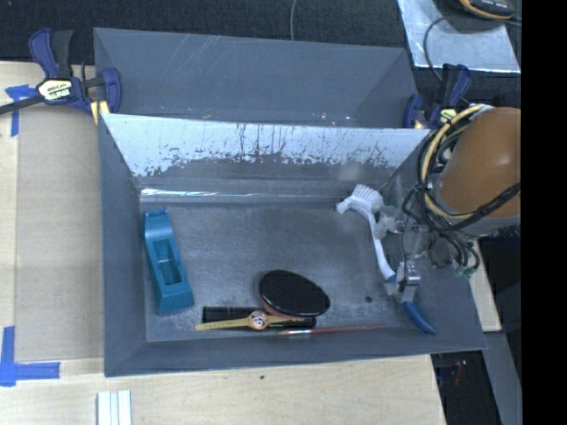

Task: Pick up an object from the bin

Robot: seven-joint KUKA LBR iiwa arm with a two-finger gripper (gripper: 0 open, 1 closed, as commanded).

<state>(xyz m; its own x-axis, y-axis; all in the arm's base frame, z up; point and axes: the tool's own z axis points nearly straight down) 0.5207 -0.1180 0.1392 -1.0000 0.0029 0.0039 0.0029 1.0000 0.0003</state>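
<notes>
My gripper (408,271) is low at the bin's right side, over the handle of a white brush with a blue grip (379,244). The brush's white head lies toward the back wall, and its blue end pokes out below the gripper near the front right corner. Whether the handle is between the jaws cannot be seen. A black oval disc (292,292) lies on the floor to the left of the gripper.
A blue tape dispenser (166,261) lies along the left wall. A black and yellow tool (252,319) and a thin reddish pencil (341,329) lie along the front wall. The arm's orange dome and cables hang over the right rim.
</notes>
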